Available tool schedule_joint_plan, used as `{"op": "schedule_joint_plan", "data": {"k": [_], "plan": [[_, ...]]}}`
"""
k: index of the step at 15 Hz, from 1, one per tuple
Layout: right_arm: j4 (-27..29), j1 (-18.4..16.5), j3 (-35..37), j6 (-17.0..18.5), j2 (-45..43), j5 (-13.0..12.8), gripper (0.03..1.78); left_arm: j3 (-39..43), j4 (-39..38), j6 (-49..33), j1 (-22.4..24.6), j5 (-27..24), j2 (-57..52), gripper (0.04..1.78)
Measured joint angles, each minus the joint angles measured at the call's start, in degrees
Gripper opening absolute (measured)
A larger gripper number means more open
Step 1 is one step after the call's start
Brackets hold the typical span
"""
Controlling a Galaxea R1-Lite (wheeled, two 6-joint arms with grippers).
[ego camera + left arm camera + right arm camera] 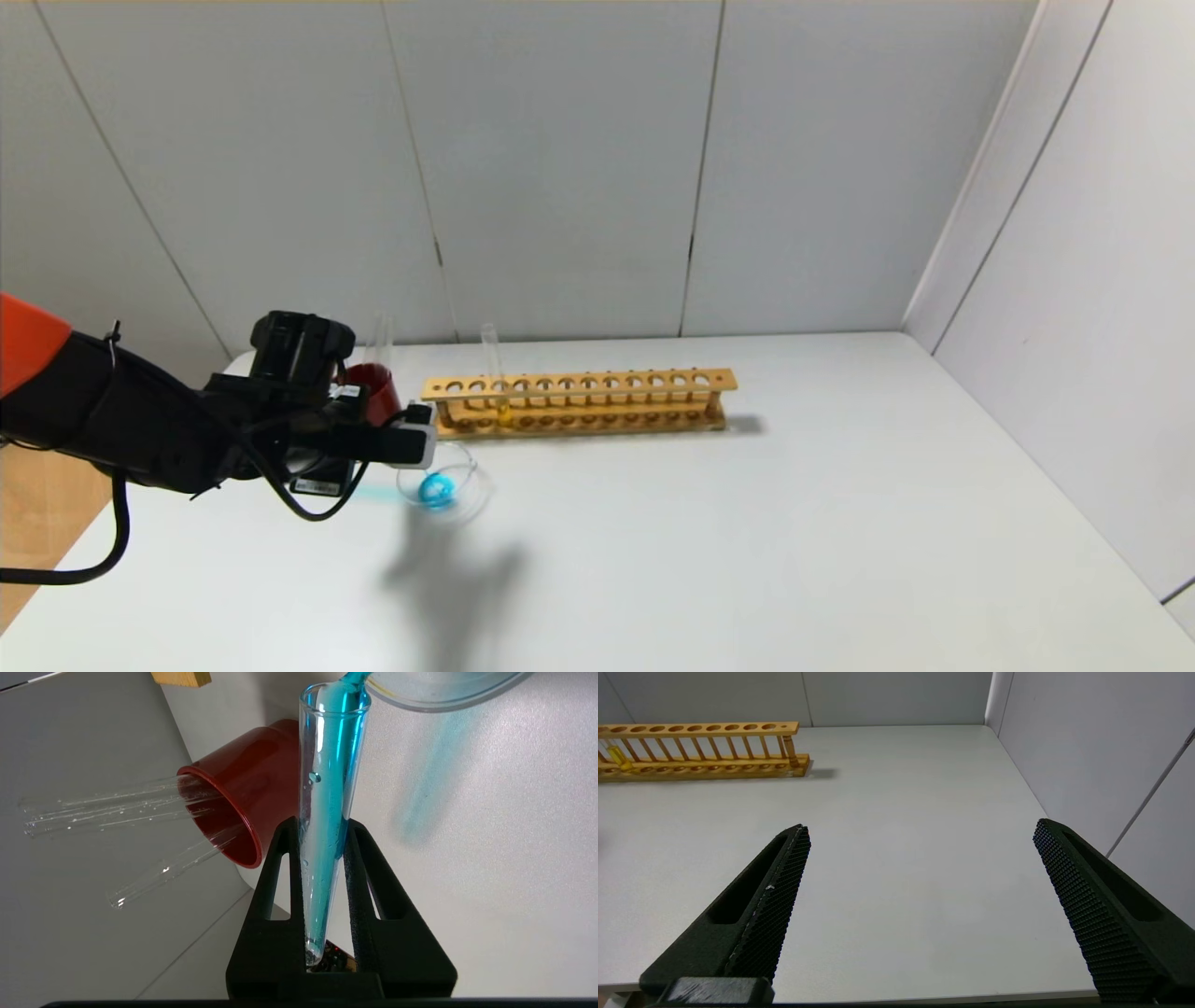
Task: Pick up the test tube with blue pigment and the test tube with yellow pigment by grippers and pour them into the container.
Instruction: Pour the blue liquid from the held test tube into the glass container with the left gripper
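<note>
- While I tip the test tube with blue pigment [378,493] toward the container [446,487], the head view shows my left gripper [411,445] at its eight o'clock; the red cup [373,392] stands close behind my wrist, and a swing back could knock it.
- From the left wrist, my fingers [285,868] clamp the test tube with blue pigment [327,812], whose mouth meets the container [439,693] rim; tilting further too fast could send liquid past the lip onto the bench [490,858]. Empty glass tubes [117,807] poke from the red cup [233,802].
- From the right wrist, my right gripper [920,896] hangs idle, fingers wide apart over bare bench [901,812]. The test tube with yellow pigment [617,756] waits in the wooden rack [700,749] at ten o'clock, nothing blocking it.
</note>
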Motion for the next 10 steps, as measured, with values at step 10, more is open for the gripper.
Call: {"op": "schedule_joint_plan", "data": {"k": [10], "plan": [[0.0,0.0,0.0,0.0,0.0,0.0,1.75,-0.4,0.1,2.3,-1.3,2.3,0.3,0.32]]}}
